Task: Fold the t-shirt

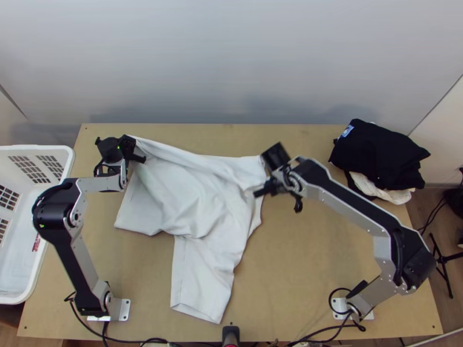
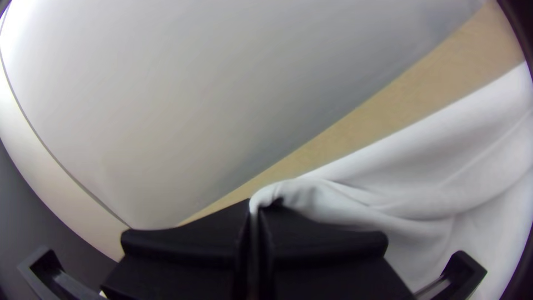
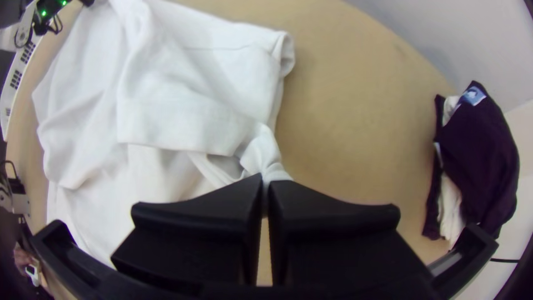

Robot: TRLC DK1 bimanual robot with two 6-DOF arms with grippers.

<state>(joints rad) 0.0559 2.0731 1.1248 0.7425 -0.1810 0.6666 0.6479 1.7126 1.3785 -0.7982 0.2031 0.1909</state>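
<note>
The step in hand is judged to be the squaring of the t-shirt (image 1: pixel 194 202) before a fold is laid. It is best done with the 2 pinched points raised together and drawn apart gently, so that slack is taken up without either small pinch being pulled loose. The rucks in the middle should be shaken out before anything is lowered. The t-shirt is spread unevenly over the left and middle of the table (image 1: pixel 324 254), a narrower part being stretched toward the near edge. Its far left corner is clamped in the closed jaws of the left gripper (image 2: pixel 255 208); at its right side, a bunched bit is nipped by the closed jaws of the right gripper (image 3: pixel 265 183).
</note>
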